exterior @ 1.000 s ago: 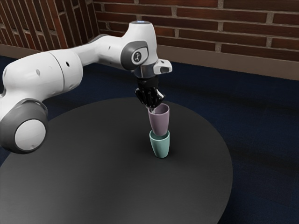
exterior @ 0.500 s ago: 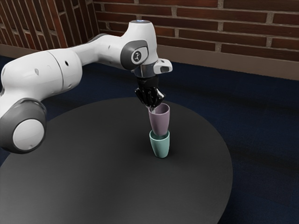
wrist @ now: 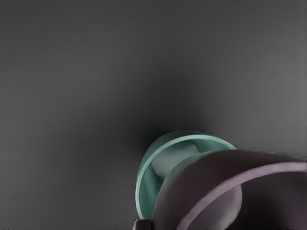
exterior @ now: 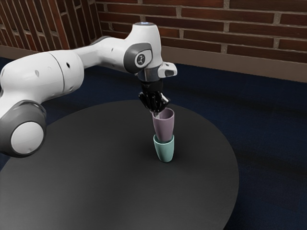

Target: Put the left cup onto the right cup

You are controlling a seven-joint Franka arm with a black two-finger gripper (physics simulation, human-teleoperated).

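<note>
My hand (exterior: pixel 155 110) looks clamped on the purple cup (exterior: pixel 163 126), which has only its base in the teal cup's mouth; next I'd lower it further.

The mauve cup (exterior: pixel 163 125) looks like smooth, matt plastic with a faint sheen along its rim. The teal cup (exterior: pixel 164 151) is the same smooth plastic, satiny outside and a little glossier on its inner wall. The round table (exterior: pixel 86 191) is dark grey, matt and even, with no grain. The arm (exterior: pixel 57 72) wears glossy white plastic shells with duller grey joint caps. The gripper (exterior: pixel 156 112) is black with small bright glints; whether it is plastic or metal is unclear. At twelve o'clock from the cups is a rough red brick wall (exterior: pixel 230 24) with pale mortar. At ten o'clock are reddish-brown bricks (exterior: pixel 29 21). The floor (exterior: pixel 268 115) is dark blue, matt and faintly mottled like carpet.
</note>
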